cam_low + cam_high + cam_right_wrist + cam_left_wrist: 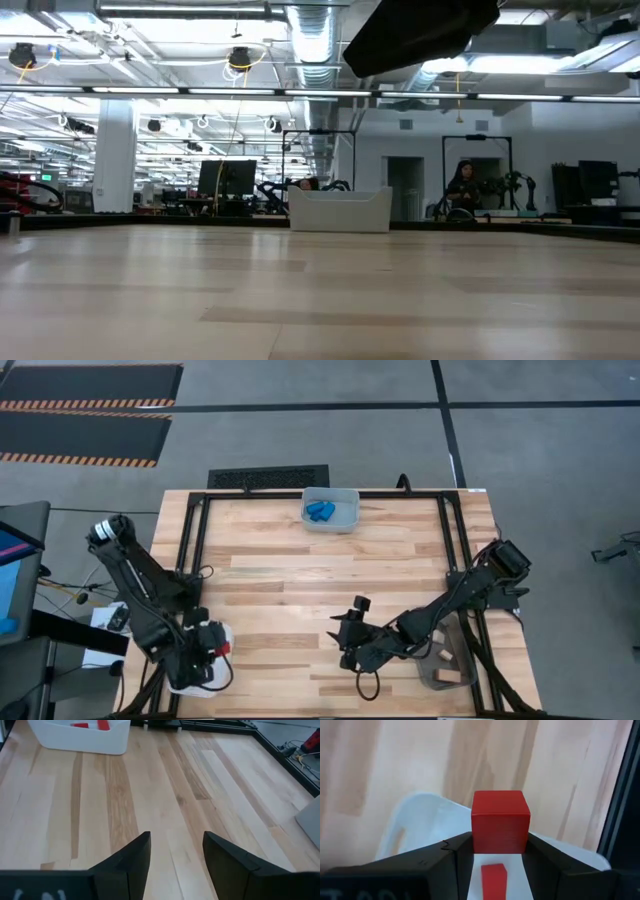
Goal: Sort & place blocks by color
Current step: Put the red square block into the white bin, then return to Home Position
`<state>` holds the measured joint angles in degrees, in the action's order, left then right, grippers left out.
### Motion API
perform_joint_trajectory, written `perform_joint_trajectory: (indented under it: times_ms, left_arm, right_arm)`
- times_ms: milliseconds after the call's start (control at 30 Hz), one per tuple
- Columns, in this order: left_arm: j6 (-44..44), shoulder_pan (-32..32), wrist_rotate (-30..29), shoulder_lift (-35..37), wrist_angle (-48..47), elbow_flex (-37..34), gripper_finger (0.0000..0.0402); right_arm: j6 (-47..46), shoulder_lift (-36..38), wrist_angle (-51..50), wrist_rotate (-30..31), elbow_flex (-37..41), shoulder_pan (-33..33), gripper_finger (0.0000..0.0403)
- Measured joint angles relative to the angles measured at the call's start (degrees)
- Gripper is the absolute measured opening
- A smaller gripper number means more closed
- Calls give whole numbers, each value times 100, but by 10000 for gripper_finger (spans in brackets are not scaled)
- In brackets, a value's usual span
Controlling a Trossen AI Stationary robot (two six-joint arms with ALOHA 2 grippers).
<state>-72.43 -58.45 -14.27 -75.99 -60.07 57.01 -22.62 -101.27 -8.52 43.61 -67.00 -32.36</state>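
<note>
The red block is a small cube pinched between the two dark fingers of the left hand, hanging over the white bin at the surface's near left corner; a second, smaller red piece lies inside that bin directly below. Judging by its crisp edges and flat painted faces, the cube is likely light, stiff and not fragile, though the smooth paint could make it a little slippery; two opposite flat faces, as gripped now, look like the safest place to hold it, with the fingers square to the sides so it cannot twist out. The blue blocks sit together in a pale bin at the middle of the far edge, and tan wooden pieces rest in the grey bin at the near right corner. The right hand hovers with fingers spread and empty above bare wood near the middle of the near edge. No brand, label or readable writing appears on the blocks, the bins or the surface.
</note>
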Motion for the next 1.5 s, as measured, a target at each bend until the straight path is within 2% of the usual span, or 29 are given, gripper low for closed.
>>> perform_joint_trajectory:
  times_ms: [100,367,533,867,1000,1167,1333,1500]
  left_arm:
    - [127,-7,271,-126,332,-257,128]
    - [9,-5,803,-445,295,-628,128]
    - [-33,-5,797,-479,308,-657,131]
    - [-163,-3,644,-479,304,-657,218]
    - [-86,36,645,-477,301,-657,241]
    - [246,65,-69,-463,135,-418,246]
    - [905,73,-1337,-457,-191,-89,245]
    - [1572,311,-2671,-455,-1,-118,245]
  right_arm:
    - [-1,0,-8,-3,0,-3,203]
    - [1,0,-6,-8,0,-24,203]
    - [4,0,-5,-10,0,-13,205]
    - [10,0,-4,-10,0,-13,205]
    - [15,2,-3,-10,0,-13,205]
    - [471,2,334,32,0,-13,205]
    - [1197,7,937,-63,0,57,205]
    - [1412,9,1045,-566,0,283,204]
